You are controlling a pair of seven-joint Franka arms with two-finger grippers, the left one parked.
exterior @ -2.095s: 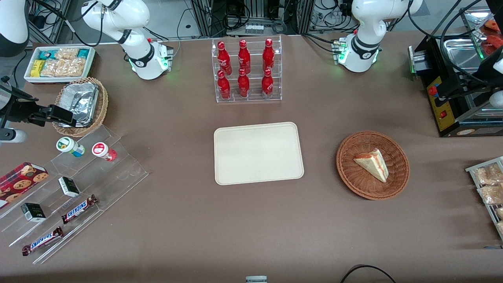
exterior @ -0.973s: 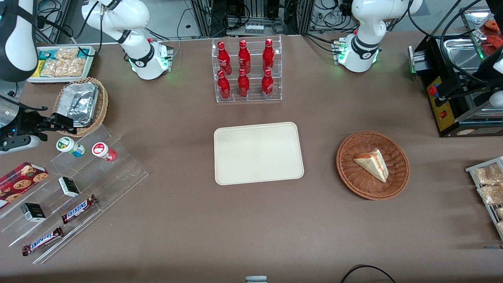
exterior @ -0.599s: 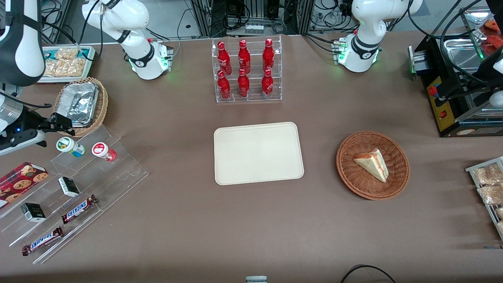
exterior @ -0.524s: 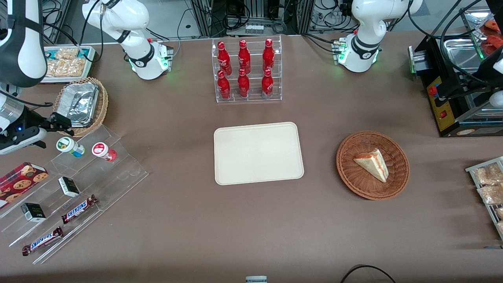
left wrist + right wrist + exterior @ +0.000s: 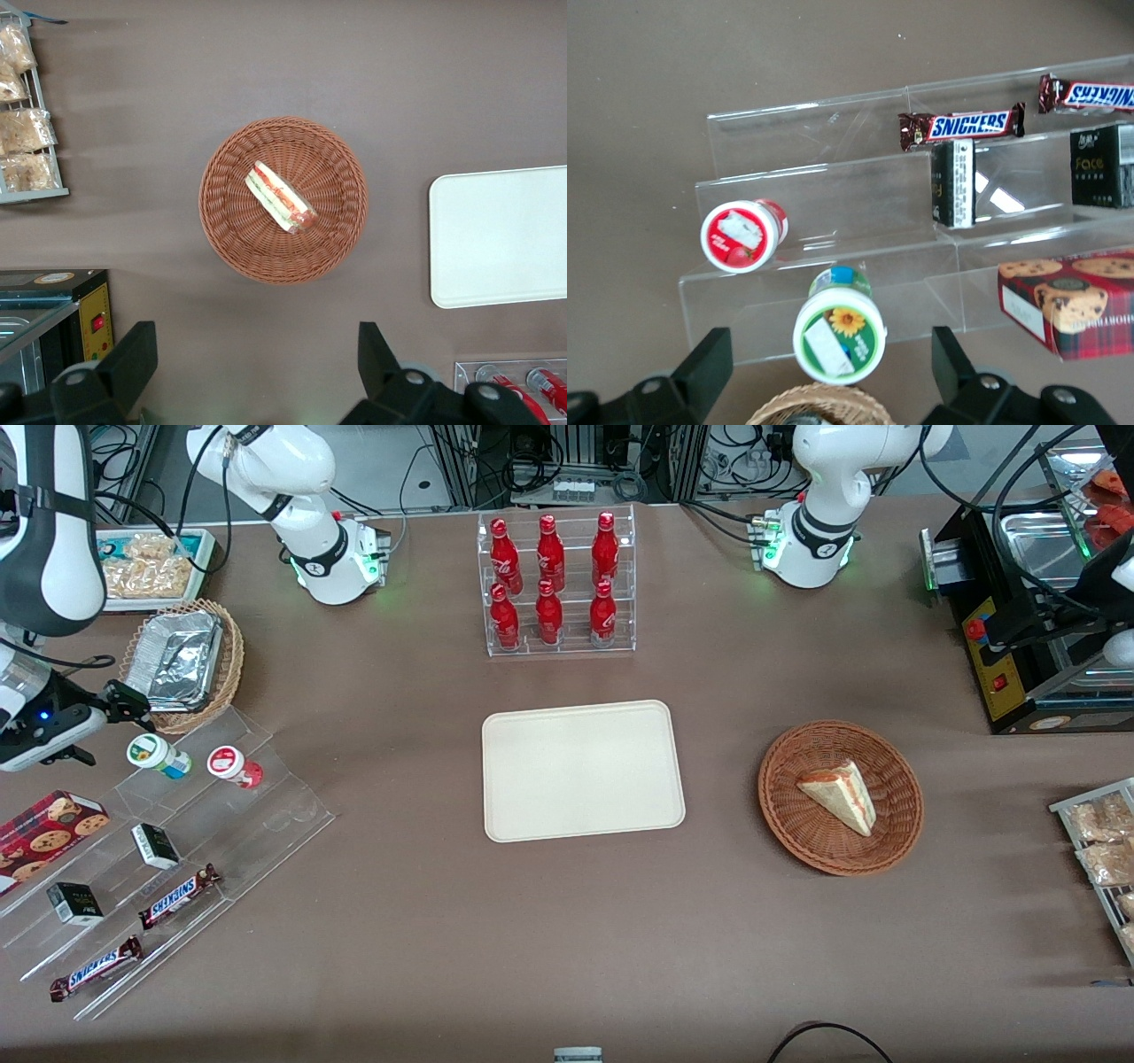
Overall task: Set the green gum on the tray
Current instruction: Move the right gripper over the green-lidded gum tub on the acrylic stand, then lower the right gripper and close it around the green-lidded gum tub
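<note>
Now that our gripper (image 5: 120, 701) has slid back from the basket and hangs open well above the green gum (image 5: 158, 755) on its clear shelf, we look ready to grab it for the tray (image 5: 583, 770).

green gum (image 5: 158, 755) upright on clear stand; cream tray (image 5: 583, 770) mid-table.
</note>
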